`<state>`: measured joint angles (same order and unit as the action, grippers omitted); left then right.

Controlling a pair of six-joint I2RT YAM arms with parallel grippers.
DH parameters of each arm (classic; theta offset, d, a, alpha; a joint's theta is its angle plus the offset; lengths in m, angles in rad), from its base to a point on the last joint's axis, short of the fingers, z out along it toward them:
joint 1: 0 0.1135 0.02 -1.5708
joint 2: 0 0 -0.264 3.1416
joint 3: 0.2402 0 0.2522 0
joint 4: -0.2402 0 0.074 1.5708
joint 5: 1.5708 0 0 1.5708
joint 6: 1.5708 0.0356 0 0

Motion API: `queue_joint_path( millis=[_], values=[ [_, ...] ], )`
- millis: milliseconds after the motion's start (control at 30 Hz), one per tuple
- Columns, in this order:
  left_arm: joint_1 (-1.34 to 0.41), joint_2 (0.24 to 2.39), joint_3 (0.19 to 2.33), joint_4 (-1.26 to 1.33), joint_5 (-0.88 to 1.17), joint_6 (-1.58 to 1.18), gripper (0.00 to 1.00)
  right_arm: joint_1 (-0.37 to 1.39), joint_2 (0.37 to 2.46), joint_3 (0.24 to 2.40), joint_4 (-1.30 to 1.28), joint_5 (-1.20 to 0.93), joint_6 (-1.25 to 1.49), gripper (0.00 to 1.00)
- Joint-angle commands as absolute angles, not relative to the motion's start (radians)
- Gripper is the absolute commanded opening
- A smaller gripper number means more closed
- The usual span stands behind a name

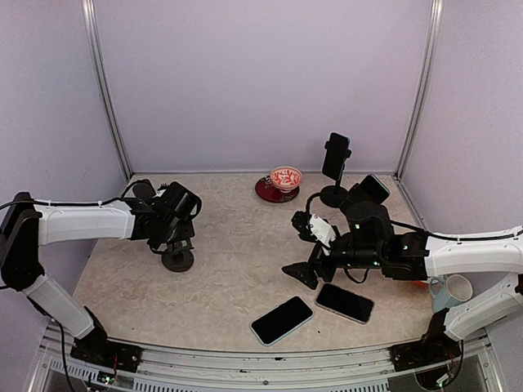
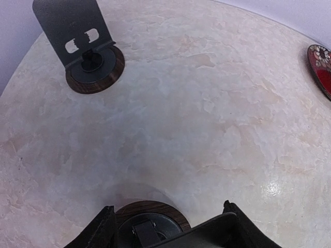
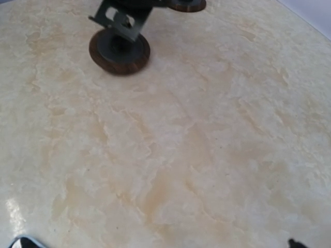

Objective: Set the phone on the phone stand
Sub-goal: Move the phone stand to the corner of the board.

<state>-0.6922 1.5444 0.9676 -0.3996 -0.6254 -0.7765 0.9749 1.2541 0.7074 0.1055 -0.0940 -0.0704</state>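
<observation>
At 5 o'clock on surface (image 1: 229, 245) | phone (image 1: 345, 303) flat, beside right tool (image 1: 301, 274), wide open, empty | left tool (image 2: 168, 212) astride stand (image 1: 177, 260), grip unclear | risk: thin phone skids from pinch, striking second phone (image 1: 282, 320)

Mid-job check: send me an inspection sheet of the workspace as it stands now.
Surface: beige mottled table, no spills seen.
Job's things: left phone and right phone lie flat near the front edge; stand under the left hand; second stand, no phone on it.
Clutter: bowl on plate; mug; holder with a clamped phone.
Hands: left hand fingers astride the stand, grip unclear; right hand wide open, empty.
Cables: left cable and right cable run along the arms.
Surroundings: lilac walls, metal posts; nothing else seen.
</observation>
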Motion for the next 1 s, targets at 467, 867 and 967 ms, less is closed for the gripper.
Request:
queue_joint_path(
  millis=[467, 867, 967],
  values=[
    [-0.439, 1.304, 0.711, -0.139, -0.406, -0.470, 0.44, 0.968, 1.288, 0.719, 0.124, -0.086, -0.081, 1.00],
    [-0.383, 1.371, 0.655, -0.055, -0.326, -0.415, 0.59, 0.968, 1.296, 0.719, 0.126, -0.079, -0.086, 1.00],
    [-0.380, 1.372, 0.655, -0.047, -0.313, -0.423, 0.72, 0.968, 1.303, 0.720, 0.125, -0.076, -0.086, 1.00]
  ],
)
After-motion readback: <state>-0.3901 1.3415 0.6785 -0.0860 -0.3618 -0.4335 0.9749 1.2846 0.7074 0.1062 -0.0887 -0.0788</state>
